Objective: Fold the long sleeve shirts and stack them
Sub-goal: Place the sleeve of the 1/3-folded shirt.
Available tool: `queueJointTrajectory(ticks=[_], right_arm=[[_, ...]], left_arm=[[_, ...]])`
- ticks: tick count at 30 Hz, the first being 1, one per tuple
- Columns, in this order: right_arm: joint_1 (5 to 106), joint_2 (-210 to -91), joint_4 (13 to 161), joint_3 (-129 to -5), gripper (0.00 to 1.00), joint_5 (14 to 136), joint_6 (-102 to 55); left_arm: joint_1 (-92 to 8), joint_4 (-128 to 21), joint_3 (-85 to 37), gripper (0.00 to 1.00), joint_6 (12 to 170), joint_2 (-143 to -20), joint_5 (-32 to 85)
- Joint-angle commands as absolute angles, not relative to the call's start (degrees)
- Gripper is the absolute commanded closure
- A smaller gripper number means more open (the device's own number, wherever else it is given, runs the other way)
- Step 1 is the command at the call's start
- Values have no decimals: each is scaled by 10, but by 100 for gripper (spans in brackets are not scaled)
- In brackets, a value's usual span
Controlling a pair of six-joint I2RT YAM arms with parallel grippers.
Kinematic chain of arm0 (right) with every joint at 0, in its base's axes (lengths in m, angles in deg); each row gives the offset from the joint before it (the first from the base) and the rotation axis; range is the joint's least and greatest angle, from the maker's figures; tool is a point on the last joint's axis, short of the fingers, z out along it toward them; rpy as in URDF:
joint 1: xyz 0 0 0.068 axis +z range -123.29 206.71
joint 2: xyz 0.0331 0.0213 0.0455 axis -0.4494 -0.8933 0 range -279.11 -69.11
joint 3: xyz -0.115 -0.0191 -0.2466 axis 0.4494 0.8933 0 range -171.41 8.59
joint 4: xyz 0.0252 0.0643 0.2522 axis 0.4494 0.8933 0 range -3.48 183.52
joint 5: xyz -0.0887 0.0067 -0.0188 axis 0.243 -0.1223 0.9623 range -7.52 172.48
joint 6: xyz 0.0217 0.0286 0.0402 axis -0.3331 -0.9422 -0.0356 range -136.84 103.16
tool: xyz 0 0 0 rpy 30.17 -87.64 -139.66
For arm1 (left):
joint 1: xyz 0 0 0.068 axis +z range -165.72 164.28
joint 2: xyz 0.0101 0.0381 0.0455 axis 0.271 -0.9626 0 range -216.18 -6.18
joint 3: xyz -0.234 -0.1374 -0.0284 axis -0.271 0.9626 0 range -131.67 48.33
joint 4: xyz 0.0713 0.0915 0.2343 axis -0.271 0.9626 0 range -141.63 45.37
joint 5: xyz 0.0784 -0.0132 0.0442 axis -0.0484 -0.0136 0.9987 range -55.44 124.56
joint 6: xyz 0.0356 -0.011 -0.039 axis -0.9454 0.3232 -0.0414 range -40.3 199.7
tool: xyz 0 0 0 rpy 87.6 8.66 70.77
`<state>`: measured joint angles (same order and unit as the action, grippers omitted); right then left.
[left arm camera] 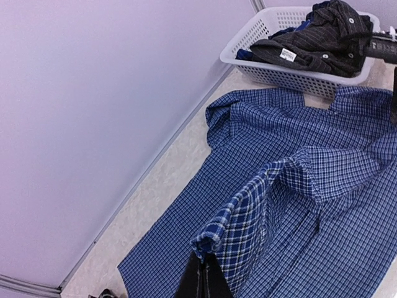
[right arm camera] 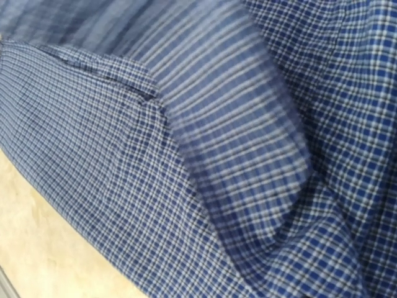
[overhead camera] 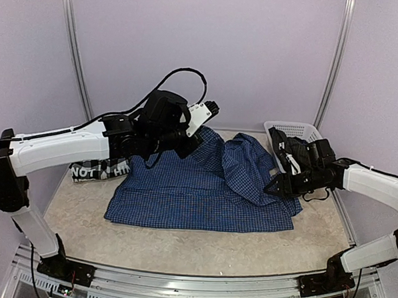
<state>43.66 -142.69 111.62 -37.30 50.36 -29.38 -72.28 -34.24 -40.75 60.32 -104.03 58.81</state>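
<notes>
The blue checked shirt [overhead camera: 203, 189] lies spread on the table, its right part bunched into a raised fold [overhead camera: 251, 165]. My left gripper [overhead camera: 186, 145] is shut on a folded edge of this shirt [left arm camera: 248, 211] and holds it lifted above the rest of the cloth; the fingertips [left arm camera: 200, 273] pinch the fold's tip. My right gripper [overhead camera: 277, 186] hovers at the shirt's right edge, its fingers parted in the top view. The right wrist view shows blue checked cloth [right arm camera: 205, 161] and a strip of tabletop, with no fingers visible. The black-and-white plaid shirt [overhead camera: 94, 170] with white letters lies partly under my left arm.
A white plastic basket [overhead camera: 300, 131] stands at the back right, right behind my right arm, with dark garments [left arm camera: 316, 37] heaped in it. Purple walls close the back and sides. Bare tabletop [overhead camera: 180, 245] shows along the front.
</notes>
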Motion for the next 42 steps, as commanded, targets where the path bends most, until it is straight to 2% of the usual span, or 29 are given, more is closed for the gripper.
queueJointTrajectory(ticks=[1, 10, 21, 25, 31, 34, 40, 42], right_arm=[[430, -1435, 1105, -370, 36, 510, -298], [431, -1456, 1091, -361, 36, 497, -298], [430, -1471, 1083, -348, 38, 511, -303], [430, -1483, 1073, -340, 45, 516, -320], [431, -1495, 1080, -330, 65, 551, -334], [431, -1499, 1086, -328, 72, 565, -340], [431, -1512, 1093, -327, 78, 593, -349], [431, -1516, 1095, -328, 79, 604, -352]], left_arm=[[-723, -381, -322, 100, 523, -952, 585], [-733, -366, -190, 100, 448, -856, 557], [-766, -372, -52, 100, 398, -797, 636], [-778, -389, -21, 100, 388, -770, 626], [-813, -395, 0, 100, 396, -759, 575], [-831, -376, 2, 99, 414, -773, 559], [-872, -347, 14, 99, 454, -800, 512], [-884, -342, 15, 96, 463, -807, 497]])
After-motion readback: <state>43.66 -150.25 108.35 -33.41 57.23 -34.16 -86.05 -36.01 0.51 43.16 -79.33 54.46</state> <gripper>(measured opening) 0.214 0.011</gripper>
